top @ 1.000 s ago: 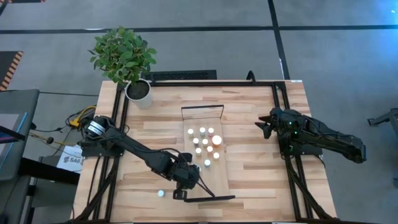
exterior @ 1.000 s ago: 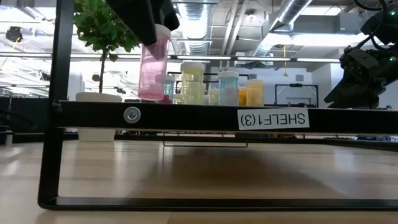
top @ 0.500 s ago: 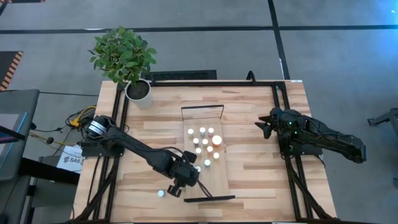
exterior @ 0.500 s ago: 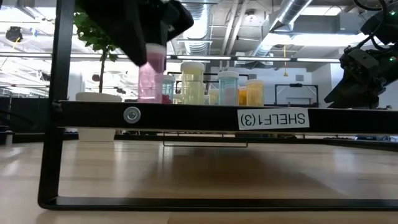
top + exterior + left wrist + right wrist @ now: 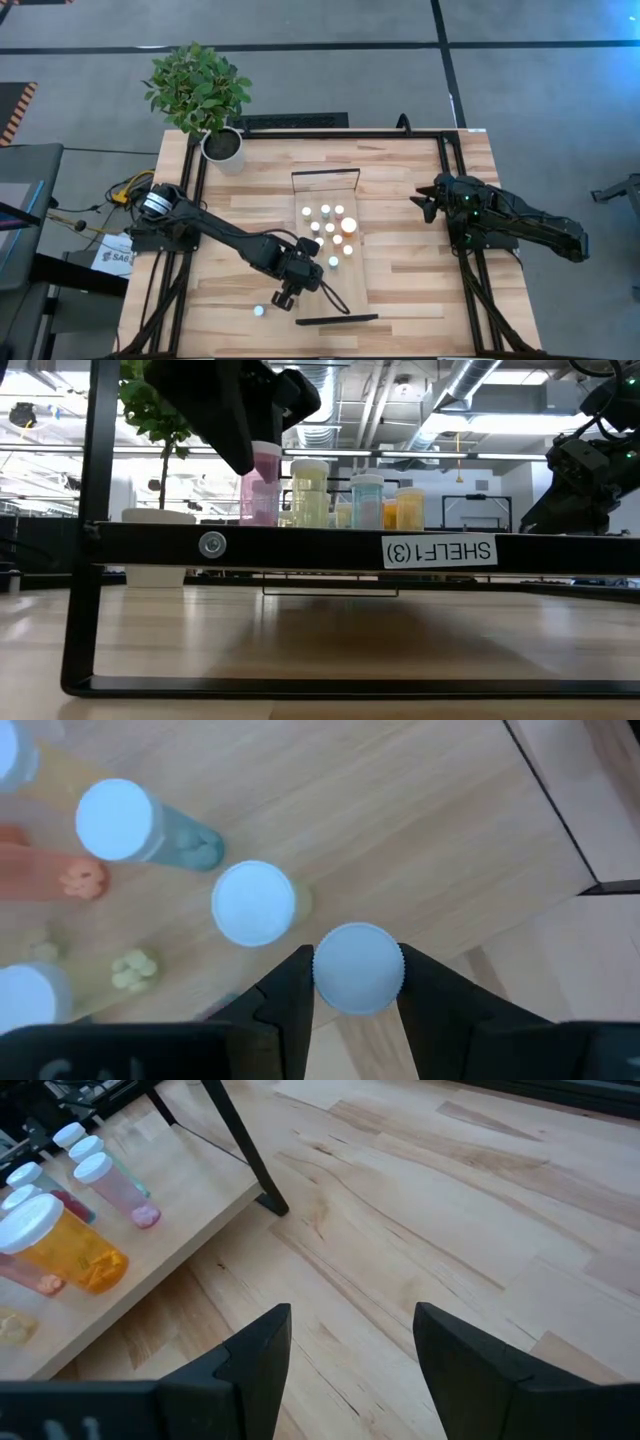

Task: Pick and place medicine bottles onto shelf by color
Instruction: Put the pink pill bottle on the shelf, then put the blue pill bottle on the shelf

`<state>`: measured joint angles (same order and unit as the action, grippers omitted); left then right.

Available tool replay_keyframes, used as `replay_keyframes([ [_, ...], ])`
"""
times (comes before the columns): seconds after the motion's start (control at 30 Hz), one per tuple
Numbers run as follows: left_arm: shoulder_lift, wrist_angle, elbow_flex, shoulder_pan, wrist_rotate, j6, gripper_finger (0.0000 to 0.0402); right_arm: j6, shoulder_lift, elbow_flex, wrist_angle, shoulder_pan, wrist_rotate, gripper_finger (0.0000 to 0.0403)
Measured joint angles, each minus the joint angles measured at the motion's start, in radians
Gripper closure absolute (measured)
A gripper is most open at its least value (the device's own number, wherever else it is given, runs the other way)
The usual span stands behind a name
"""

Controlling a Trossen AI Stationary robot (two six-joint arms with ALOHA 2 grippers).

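Observation:
The shelf is a long light-wood panel with a black frame, lying on the table's middle. Several white-capped medicine bottles stand on it, among them a yellowish one, a teal one and an orange one. My left gripper is over the shelf's near half, shut on a pink bottle beside that group. My right gripper waits open at the table's right, with nothing between its fingers. My left gripper pinches the pink bottle between its two fingers just below its white cap. The fingers come from above, pointing steeply down. The bottle hangs upright below them; the shelf's frame bar hides its bottom, so I cannot tell whether it stands on the shelf.
One loose white-capped bottle stands on the table left of the shelf's near end. A potted plant stands at the far left corner. In the left wrist view, a yellowish bottle and a teal bottle stand close by the held one.
My left gripper has gone toward the table's far edge and a little down, rolling its wrist. The pink bottle went with it: it was slightly tilted and higher, and now hangs upright and lower, closer to the bottles on the shelf.

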<state>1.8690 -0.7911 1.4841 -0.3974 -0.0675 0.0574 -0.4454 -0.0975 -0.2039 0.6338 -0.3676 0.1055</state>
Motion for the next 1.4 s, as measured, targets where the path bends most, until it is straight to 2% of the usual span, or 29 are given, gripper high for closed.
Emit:
replay_keyframes([
  [0.4, 0.0, -0.001, 0.0, 0.003, 0.009, -0.015, 0.0283, 0.0, 0.0, 0.0, 0.0, 0.0, 0.0, 0.0168],
  [0.87, -0.004, -0.026, 0.026, 0.002, 0.007, -0.016, 0.0235, 0.0, 0.0, 0.0, 0.0, 0.0, 0.0, 0.0168],
  [1.07, -0.005, -0.168, 0.149, 0.002, -0.012, -0.02, 0.0235, 0.0, 0.0, 0.0, 0.0, 0.0, 0.0, 0.0168],
  [1.23, -0.016, -0.369, 0.26, -0.031, -0.031, -0.114, 0.0235, 0.0, 0.0, 0.0, 0.0, 0.0, 0.0, 0.0168],
  [1.4, -0.108, -0.413, 0.209, -0.117, -0.129, -0.202, 0.0235, 0.0, 0.0, 0.0, 0.0, 0.0, 0.0, 0.0168],
])
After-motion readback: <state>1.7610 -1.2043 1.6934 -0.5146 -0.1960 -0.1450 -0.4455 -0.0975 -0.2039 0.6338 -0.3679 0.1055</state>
